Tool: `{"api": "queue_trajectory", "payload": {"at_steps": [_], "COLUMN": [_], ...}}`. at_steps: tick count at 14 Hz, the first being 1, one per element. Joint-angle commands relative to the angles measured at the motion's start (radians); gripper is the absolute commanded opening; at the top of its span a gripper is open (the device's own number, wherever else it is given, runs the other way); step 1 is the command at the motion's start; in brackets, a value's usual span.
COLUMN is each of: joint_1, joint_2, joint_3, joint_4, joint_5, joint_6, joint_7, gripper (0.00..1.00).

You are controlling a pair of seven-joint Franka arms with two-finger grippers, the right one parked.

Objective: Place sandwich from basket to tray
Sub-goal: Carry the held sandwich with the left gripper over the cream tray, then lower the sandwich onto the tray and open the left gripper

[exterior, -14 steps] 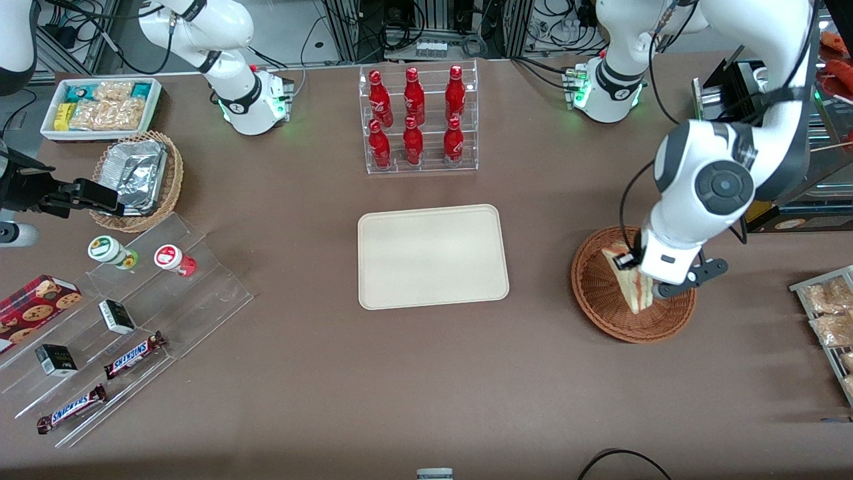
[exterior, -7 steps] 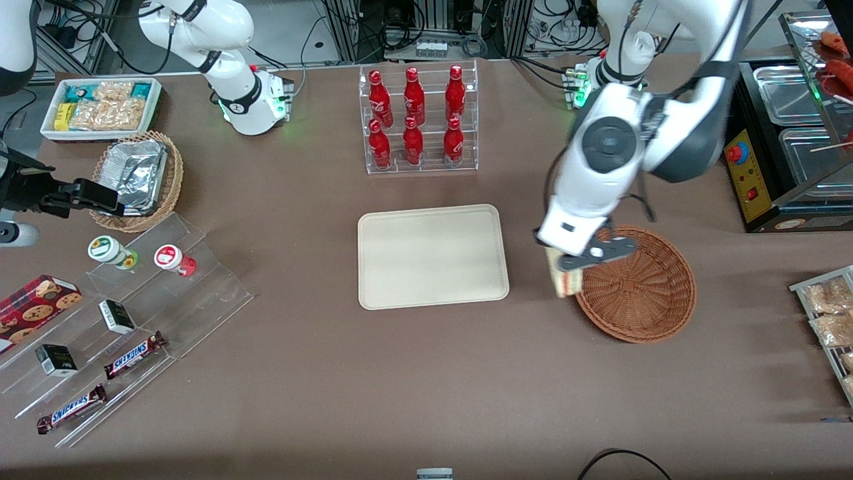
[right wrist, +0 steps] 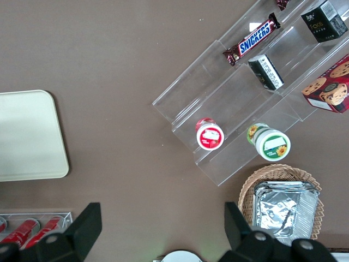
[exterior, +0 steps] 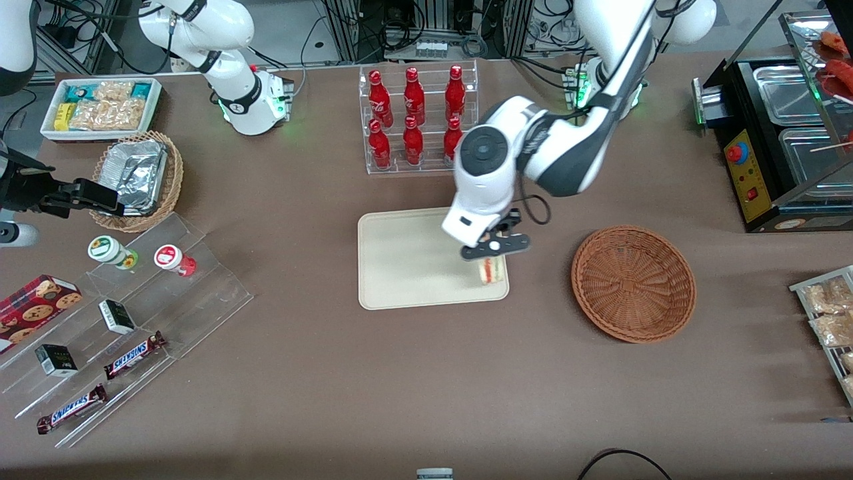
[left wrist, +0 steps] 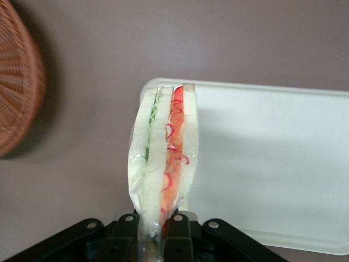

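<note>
The gripper hung over the tray, at the corner nearest the basket. Its fingers were pinched tight on the sandwich, which hung edge-on below them, bread and red-green filling running straight out from the tips, its lower end still well above the tray. The basket sat well off toward the working arm's end.

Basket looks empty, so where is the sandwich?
The gripper holds the sandwich above the tray, at its edge nearest the basket.
</note>
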Motion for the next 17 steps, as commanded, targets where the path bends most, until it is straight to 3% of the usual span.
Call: {"api": "queue_trajectory", "payload": {"at_steps": [1,8,17], "joint_1": [-0.043,-0.155,-0.183], "joint_2": [0.062,0.143,0.177], "joint_3": [0.015,0.017,0.017], "joint_4": [0.060,0.055,-0.020], "joint_5": [-0.011,0.002,0.005], "joint_6": [0.032,0.185,0.256], "joint_7": [-0.026,-0.135,-0.140], "gripper": [0.00,0.00,0.00]}}
